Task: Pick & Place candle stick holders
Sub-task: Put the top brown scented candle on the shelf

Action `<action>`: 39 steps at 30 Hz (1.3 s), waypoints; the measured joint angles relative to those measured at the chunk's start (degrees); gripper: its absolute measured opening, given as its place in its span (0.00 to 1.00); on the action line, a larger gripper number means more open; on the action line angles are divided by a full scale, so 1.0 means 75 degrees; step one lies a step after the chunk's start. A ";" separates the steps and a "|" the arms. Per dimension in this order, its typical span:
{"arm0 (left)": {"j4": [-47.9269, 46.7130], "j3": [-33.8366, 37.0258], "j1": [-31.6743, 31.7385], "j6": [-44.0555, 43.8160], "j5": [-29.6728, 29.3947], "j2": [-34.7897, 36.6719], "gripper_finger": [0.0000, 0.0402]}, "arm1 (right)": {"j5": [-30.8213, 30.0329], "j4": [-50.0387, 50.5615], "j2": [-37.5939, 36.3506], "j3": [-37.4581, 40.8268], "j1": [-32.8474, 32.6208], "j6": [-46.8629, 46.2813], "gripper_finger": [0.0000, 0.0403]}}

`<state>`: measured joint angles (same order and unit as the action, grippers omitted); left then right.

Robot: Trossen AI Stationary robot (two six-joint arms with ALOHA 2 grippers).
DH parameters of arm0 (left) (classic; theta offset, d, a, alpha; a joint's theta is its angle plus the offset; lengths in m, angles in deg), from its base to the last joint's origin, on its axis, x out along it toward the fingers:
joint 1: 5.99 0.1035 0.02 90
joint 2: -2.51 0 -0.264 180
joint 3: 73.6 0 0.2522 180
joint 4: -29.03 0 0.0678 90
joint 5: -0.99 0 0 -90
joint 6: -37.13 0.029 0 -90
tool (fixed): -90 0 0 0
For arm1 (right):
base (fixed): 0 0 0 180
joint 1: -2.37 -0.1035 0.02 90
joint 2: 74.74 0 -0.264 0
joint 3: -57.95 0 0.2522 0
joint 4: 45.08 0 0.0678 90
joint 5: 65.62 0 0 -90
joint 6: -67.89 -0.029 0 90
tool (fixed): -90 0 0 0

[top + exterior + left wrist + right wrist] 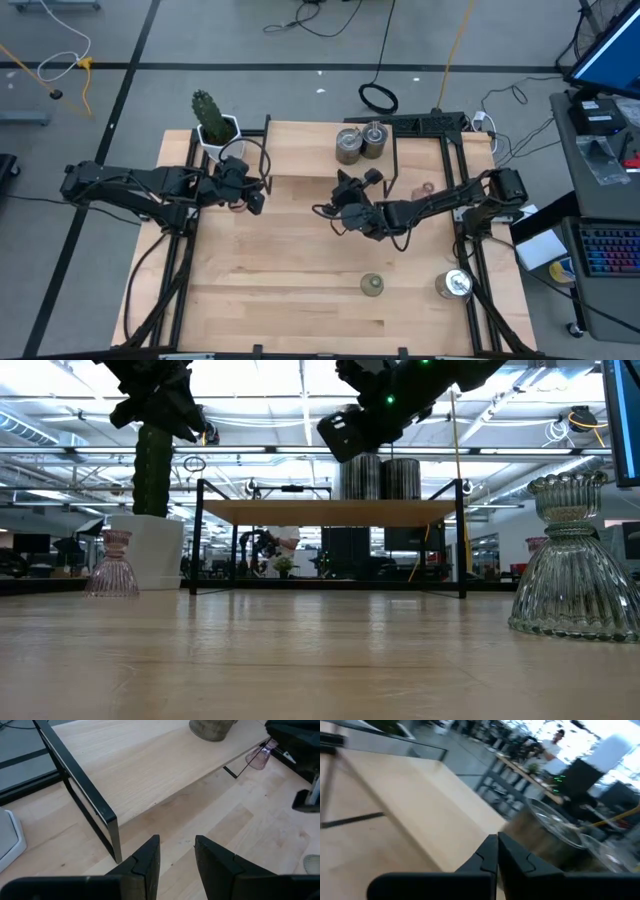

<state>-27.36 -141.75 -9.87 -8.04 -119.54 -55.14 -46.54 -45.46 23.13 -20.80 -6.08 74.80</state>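
Observation:
Two silvery cylinder holders [348,146] [375,140] stand on the raised wooden shelf [300,150] at the far side. A third silvery one [454,285] and the olive-green glass holder [372,286] stand near the front right. One pinkish glass holder [260,756] stands on the table by the shelf's right legs. Another [110,563] stands beside the cactus pot. My left gripper [177,852] is open and empty above the table, in front of the shelf's left end. My right gripper [497,851] is shut and empty, in the air in front of the shelf's middle [345,208].
A cactus in a white pot [213,128] stands at the far left by the shelf's black frame [95,810]. The olive-green holder looms large at the right of the low view [570,560]. Bare wooden table [280,280] lies between the arms and the near edge.

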 joint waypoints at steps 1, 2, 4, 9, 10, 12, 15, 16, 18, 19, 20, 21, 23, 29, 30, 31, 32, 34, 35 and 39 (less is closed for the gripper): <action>0.0000 0.0000 0.0000 0.0000 -0.0001 0.0000 0.30 | -0.0158 0.0024 0.0000 0.0000 -0.0014 0.0005 0.00; 0.0000 0.0000 0.0000 0.0000 -0.0003 0.0000 0.30 | -0.0186 0.0025 0.0000 0.0000 -0.0025 0.0011 0.00; 0.0000 0.0000 0.0000 0.0000 -0.0001 0.0000 0.30 | -0.0137 0.0025 0.0000 0.0000 -0.0026 -0.0009 0.00; 0.0000 0.0000 0.0000 -0.0006 0.0000 0.0000 0.30 | -0.0145 0.0244 0.0000 0.0000 0.0040 -0.0027 0.00; 0.0000 0.0000 0.0000 -0.0012 0.0000 0.0000 0.30 | -0.0156 0.0325 0.0000 0.0000 0.0074 -0.0025 0.00; 0.0000 0.0000 0.0000 -0.0044 0.0002 0.0000 0.30 | -0.0175 0.0386 0.0000 0.0000 0.0145 -0.0025 0.00; 0.0000 0.0000 0.0000 -0.0044 0.0046 0.0000 0.30 | -0.0147 0.0392 0.0000 0.0000 0.0290 -0.0018 0.00; 0.0000 0.0000 0.0000 -0.0044 0.0048 0.0000 0.30 | -0.0142 0.0422 0.0000 0.0000 0.0340 -0.0015 0.00; 0.0000 0.0000 0.0000 -0.0044 0.0052 0.0000 0.30 | -0.0137 0.0445 0.0000 0.0000 0.0435 -0.0007 0.00; 0.0000 0.0000 0.0000 -0.0044 0.0052 0.0000 0.30 | -0.0125 0.0444 0.0000 0.0000 0.0472 -0.0007 0.00; 0.0000 0.0000 0.0000 -0.0044 0.0052 0.0000 0.30 | -0.0119 0.0441 0.0000 0.0000 0.0507 -0.0007 0.00; 0.0000 0.0000 0.0000 -0.0044 0.0052 0.0000 0.30 | -0.0119 0.0442 0.0000 0.0000 0.0534 -0.0006 0.00; 0.0000 0.0000 0.0000 -0.0039 0.0052 0.0000 0.30 | -0.0113 0.0444 0.0000 0.0000 0.0597 0.0028 0.00; 0.0000 0.0000 0.0000 0.0003 0.0052 0.0000 0.30 | 0.0305 0.0444 0.0000 0.0000 0.0819 0.0058 0.00; 0.0000 0.0000 0.0000 0.0003 0.0052 0.0000 0.30 | 0.0296 0.0445 0.0000 0.0000 0.0849 0.0058 0.00; 0.0000 0.0000 0.0000 0.0003 0.0050 0.0000 0.30 | 0.0283 0.0445 0.0000 0.0000 0.0883 0.0062 0.00; 0.0000 0.0000 0.0000 0.0003 0.0045 0.0000 0.30 | 0.0283 0.0440 0.0000 0.0000 0.0917 0.0109 0.00; 0.0000 0.0000 0.0000 0.0003 0.0034 0.0000 0.30 | 0.0286 0.0441 0.0000 0.0000 0.0975 0.0208 0.00; 0.0000 0.0000 0.0000 0.0002 0.0019 0.0000 0.30 | 0.0289 0.0444 0.0000 0.0000 0.0997 0.0229 0.00; 0.0000 0.0000 0.0000 0.0001 0.0006 0.0000 0.30 | 0.0296 0.0438 0.0000 0.0000 0.1080 0.0229 0.00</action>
<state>-27.36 -141.75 -9.87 -8.03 -119.49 -55.14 -44.32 -42.17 23.13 -20.80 2.02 76.52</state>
